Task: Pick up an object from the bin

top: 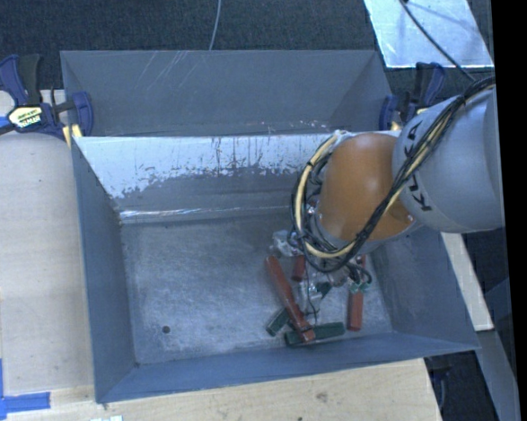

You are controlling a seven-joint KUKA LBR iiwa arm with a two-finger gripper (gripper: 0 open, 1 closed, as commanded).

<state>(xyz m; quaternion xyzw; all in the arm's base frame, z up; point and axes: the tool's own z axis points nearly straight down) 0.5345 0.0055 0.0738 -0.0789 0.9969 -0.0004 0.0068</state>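
My gripper (pixel 315 284) is low over the bin floor at the front right, under the arm's orange cover. A long reddish-brown stick (pixel 281 289) lies slanted just left of it. To its right, a shorter reddish-brown stick (pixel 354 309) lies nearly upright in the view. A dark green piece (pixel 317 334) rests along the front wall, directly in front of the gripper. A smaller dark green piece (pixel 278 322) sits at the long stick's lower end. The cover and cables hide the gripper's tip.
All the loose things lie clustered at the front right of the bin floor. The arm and its cabled orange cover come in from the right over the bin's right wall. The front wall is close in front of the cluster.
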